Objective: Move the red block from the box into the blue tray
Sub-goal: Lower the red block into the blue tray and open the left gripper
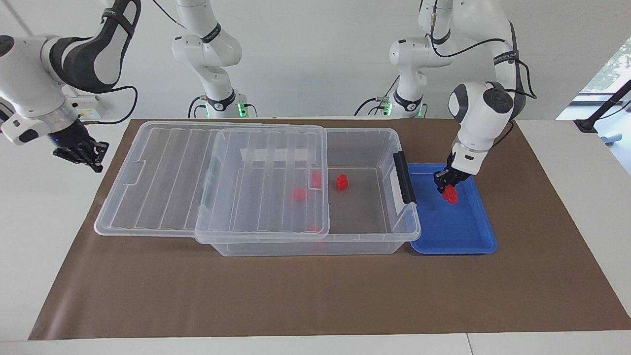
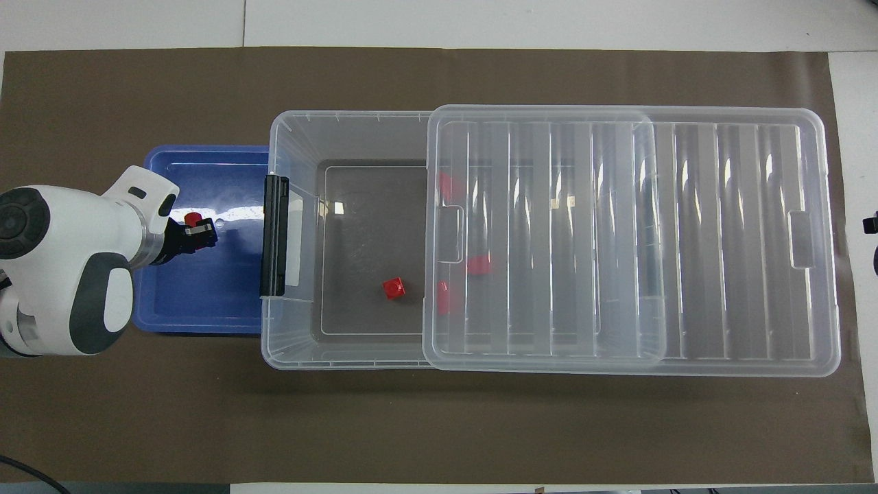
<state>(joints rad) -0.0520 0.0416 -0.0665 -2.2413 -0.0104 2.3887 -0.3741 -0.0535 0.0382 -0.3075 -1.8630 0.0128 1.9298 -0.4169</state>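
1. I take the box [image 1: 315, 197] as my landmark: a clear bin in the middle of the brown mat [image 1: 315, 296], its black clip handle [image 1: 404, 177] on the end wall toward the left arm's end of the table.
2. The ribbed clear lid [image 1: 212, 182] lies slid along the top of the box, overhanging its end toward the right arm's end of the table, so the part of the box next to the handle stands uncovered.
3. The blue tray [image 1: 458, 231] sits just beside the box at its handle end, tucked against that wall.
4. My left gripper [image 1: 446, 187] is down low inside the blue tray, in the half nearer to the robots. Its fingers are closed on the red block [image 1: 449, 196], which hangs at the fingertips right at the tray floor; I cannot tell whether the block rests on the floor.
5. In the overhead view the same block [image 2: 192, 219] peeks out beside the gripper tip over the tray.
6. A second red block [image 1: 341, 182] lies on the open floor of the box, and more red blocks [image 1: 298, 194] show blurred through the lid.
7. My right gripper [image 1: 81, 153] waits off the mat, clear of the lid's overhanging end, with its fingertips together and nothing in them.
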